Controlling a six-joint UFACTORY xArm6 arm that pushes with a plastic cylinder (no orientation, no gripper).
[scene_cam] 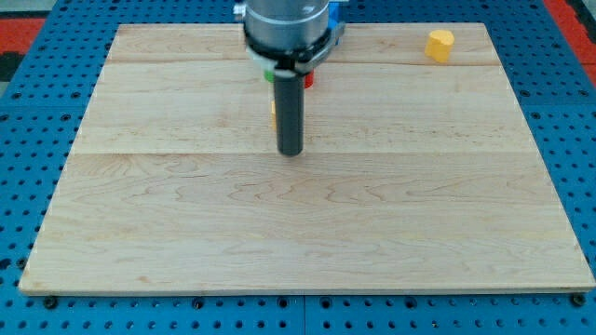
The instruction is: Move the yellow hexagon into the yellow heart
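Yellow block (440,45) top right; my tip (291,152) well apart; others hidden behind rod.

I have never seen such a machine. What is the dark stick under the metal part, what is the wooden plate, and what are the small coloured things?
This is one camera picture looking down at a robot arm. It has no jaws, only a dark rod; my tip slides on the wooden board and pushes blocks. Nothing is held. A yellow block sits alone near the view's top right, far from the tip. Behind the rod, small bits of green, red, blue and yellow blocks show; their shapes are hidden. The board lies on a blue perforated base.
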